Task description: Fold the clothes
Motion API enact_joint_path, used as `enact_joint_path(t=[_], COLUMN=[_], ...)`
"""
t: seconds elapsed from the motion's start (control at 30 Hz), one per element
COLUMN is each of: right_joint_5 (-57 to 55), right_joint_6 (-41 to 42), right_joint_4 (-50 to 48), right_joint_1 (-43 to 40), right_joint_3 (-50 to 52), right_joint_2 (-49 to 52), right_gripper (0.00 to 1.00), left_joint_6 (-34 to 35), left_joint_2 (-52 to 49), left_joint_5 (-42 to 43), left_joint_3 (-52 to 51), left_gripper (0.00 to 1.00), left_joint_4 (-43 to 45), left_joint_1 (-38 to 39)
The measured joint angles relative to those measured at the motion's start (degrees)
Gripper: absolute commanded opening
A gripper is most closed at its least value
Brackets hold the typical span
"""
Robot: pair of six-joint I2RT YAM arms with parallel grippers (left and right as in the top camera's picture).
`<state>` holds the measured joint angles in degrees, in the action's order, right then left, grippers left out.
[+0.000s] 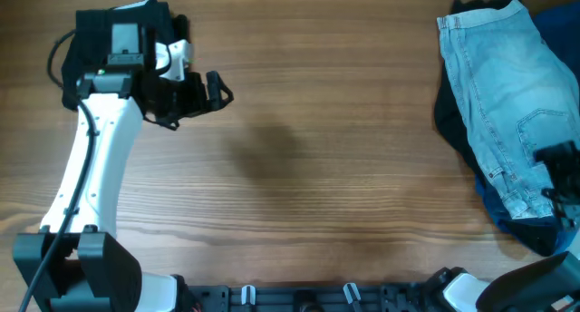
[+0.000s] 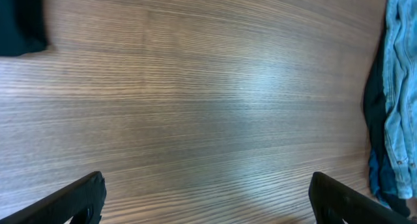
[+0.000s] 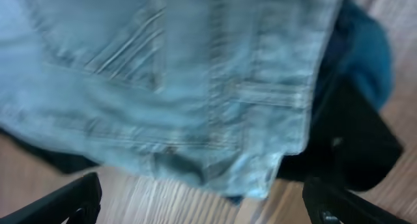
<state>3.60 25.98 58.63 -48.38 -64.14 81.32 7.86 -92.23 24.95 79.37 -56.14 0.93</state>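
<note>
One pair of denim shorts [image 1: 503, 85]; left end effector [image 2: 207, 191], right end effector [image 3: 202, 188] gape empty

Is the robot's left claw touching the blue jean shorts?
Apart. In the overhead view the left gripper is far left over the table and the denim shorts lie far right, with bare wood between them.

One wooden table [image 1: 317, 167]; two robot arms, the left arm [image 1: 86, 167] and the right arm [image 1: 535, 280]; two grippers, the left gripper [image 1: 219, 88] and the right gripper [image 3: 202, 195], each with two fingers; three garments in one pile: one pair of light-blue denim shorts [image 1: 507, 85], one black garment [image 1: 449, 121], one dark-blue garment [image 1: 557, 26]; one further dark thing [image 2: 19, 22] at the wrist view's corner, too little shown to name.
</note>
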Motion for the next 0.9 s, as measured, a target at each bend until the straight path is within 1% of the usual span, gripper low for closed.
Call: enact_joint_path(t=[0.13, 0.33, 0.47, 0.53, 0.6, 0.63, 0.67, 0.77, 0.9], right_joint_5=[-0.46, -0.46, -0.46, -0.55, -0.74, -0.92, -1.11, -1.07, -0.76], right_joint_6=[0.85, 1.73, 2.14, 2.29, 2.34, 2.38, 2.43, 2.34, 1.75], right_joint_4=[-5.53, -10.54, -13.51, -15.34, -16.41, -17.4, -17.9, -19.34, -21.51], right_joint_1=[-2.91, -3.1, -3.1, -3.1, -3.1, -3.13, -3.13, -3.19, -3.26], right_joint_3=[4.17, 8.48, 10.56, 11.5, 12.81, 13.92, 14.69, 16.0, 17.59], right_joint_2=[0.0, 0.0, 0.02, 0.0, 0.0, 0.0, 0.0, 0.0, 0.0], right_gripper=[0.97, 0.93, 0.83, 0.76, 0.66, 0.55, 0.47, 0.04, 0.04], left_joint_6=[0.0, 0.0, 0.0, 0.0, 0.0, 0.0, 0.0, 0.0, 0.0], left_joint_2=[0.0, 0.0, 0.0, 0.0, 0.0, 0.0, -0.02, -0.04, -0.04], left_joint_5=[-0.5, -1.49, -1.55, -1.55, -1.68, -1.7, -1.73, -1.73, -1.73], left_joint_3=[0.0, 0.0, 0.0, 0.0, 0.0, 0.0, 0.0, 0.0, 0.0], left_gripper=[1.0, 1.0, 1.0, 1.0, 1.0, 1.0, 1.0, 1.0, 1.0], left_joint_4=[1.01, 2.01, 2.62, 2.89, 3.13, 3.26, 3.56, 4.04, 4.37], left_joint_1=[2.19, 4.02, 4.07, 4.07, 4.07, 4.07, 4.07, 4.07, 4.07])
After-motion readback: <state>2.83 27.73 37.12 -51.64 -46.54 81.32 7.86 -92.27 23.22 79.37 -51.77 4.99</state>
